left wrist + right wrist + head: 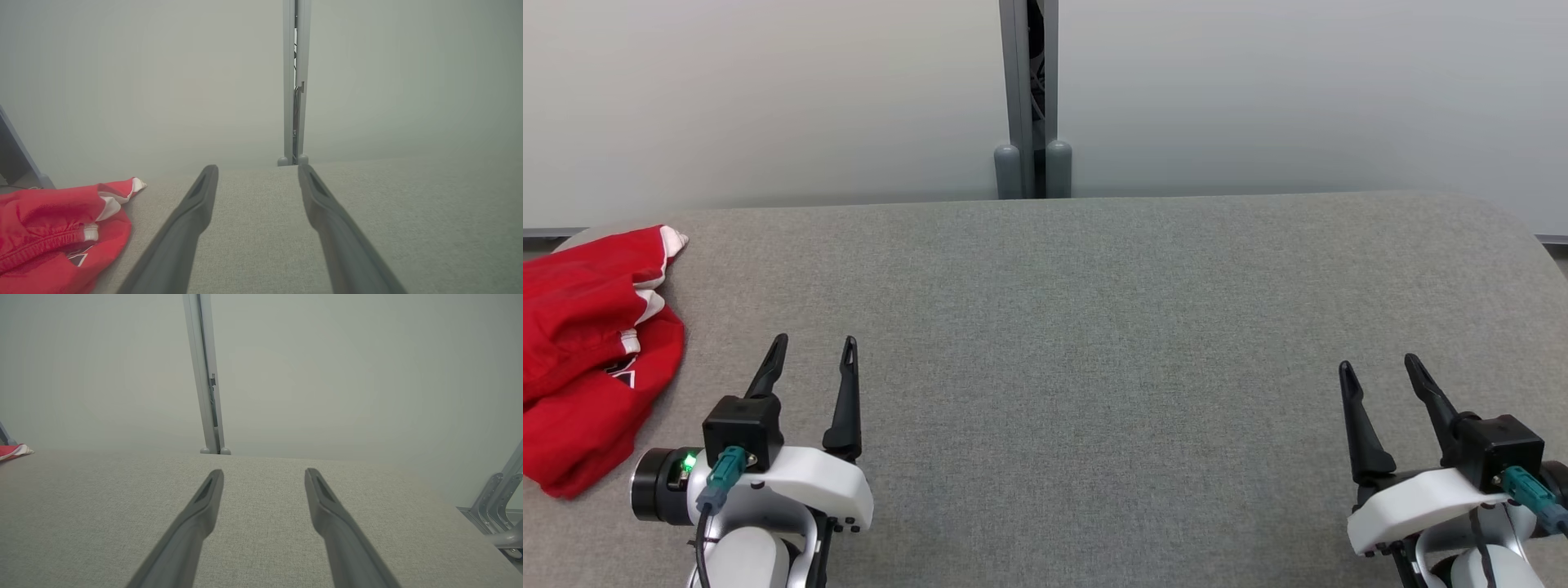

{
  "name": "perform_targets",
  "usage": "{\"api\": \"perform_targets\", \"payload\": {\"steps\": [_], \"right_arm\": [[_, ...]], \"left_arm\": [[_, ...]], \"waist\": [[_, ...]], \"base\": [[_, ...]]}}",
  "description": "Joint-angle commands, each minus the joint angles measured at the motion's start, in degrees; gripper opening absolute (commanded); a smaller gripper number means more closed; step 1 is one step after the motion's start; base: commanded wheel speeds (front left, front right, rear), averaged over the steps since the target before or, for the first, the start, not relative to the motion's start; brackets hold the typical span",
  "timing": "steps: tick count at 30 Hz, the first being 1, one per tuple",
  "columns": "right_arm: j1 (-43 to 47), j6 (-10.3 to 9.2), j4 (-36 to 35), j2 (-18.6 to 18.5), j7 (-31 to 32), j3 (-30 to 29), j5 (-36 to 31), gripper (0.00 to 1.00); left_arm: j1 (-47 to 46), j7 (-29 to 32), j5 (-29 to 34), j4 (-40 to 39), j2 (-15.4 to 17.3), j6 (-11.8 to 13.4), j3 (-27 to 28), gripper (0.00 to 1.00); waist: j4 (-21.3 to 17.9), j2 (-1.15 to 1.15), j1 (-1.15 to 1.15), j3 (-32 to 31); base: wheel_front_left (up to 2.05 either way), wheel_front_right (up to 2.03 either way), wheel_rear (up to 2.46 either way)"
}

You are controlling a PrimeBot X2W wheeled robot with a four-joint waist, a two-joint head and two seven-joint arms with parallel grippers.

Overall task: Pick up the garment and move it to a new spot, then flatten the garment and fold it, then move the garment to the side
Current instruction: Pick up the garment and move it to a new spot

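A crumpled red garment (588,359) with white trim lies at the table's left edge; it also appears at the lower left of the left wrist view as the garment (53,228), and as a sliver of garment (14,451) far left in the right wrist view. My left gripper (814,345) hovers open just right of it, not touching, nothing between its fingers. In its own view the left gripper (257,169) points across bare table. My right gripper (1378,364) stands open at the lower right, far from the cloth; the right gripper (264,473) holds nothing.
The grey fabric-covered table (1094,327) stretches wide between the arms, with rounded far corners. A pale wall with a grey vertical post (1029,98) runs behind the far edge. Metal frame legs (496,506) stand off the table's right side.
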Motion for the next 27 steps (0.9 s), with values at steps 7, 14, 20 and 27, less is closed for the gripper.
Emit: {"api": "perform_targets", "payload": {"steps": [7, 14, 20, 27], "right_arm": [[-0.31, 0.21, -0.15, -0.56, -0.53, 0.0, -2.55, 1.0], [-0.54, 0.21, 0.06, -0.54, -0.46, -0.8, -0.12, 1.0], [-0.63, 0.21, 0.39, -0.54, -0.87, -1.01, 1.0, 1.0], [-0.97, 0.21, 0.7, -0.54, -1.23, -1.04, 1.87, 1.0]], "left_arm": [[0.35, 1.29, 2.45, -0.02, 0.74, 0.62, -0.66, 1.0], [0.52, 1.85, 0.96, 0.04, 0.55, 0.66, -0.55, 1.0], [0.68, 2.11, 0.59, 0.03, 0.52, 0.83, -0.73, 1.0], [0.67, 2.27, 0.24, -0.2, 0.73, 1.08, -1.01, 1.0]], "waist": [[-0.03, 0.0, 0.0, 0.15], [0.02, 0.0, 0.0, 0.29], [0.08, 0.0, 0.0, 0.26], [0.1, 0.0, 0.0, 0.36]], "base": [[0.0, 0.0, 0.0], [0.0, 0.0, 0.0], [0.0, 0.0, 0.0], [0.0, 0.0, 0.0]]}}
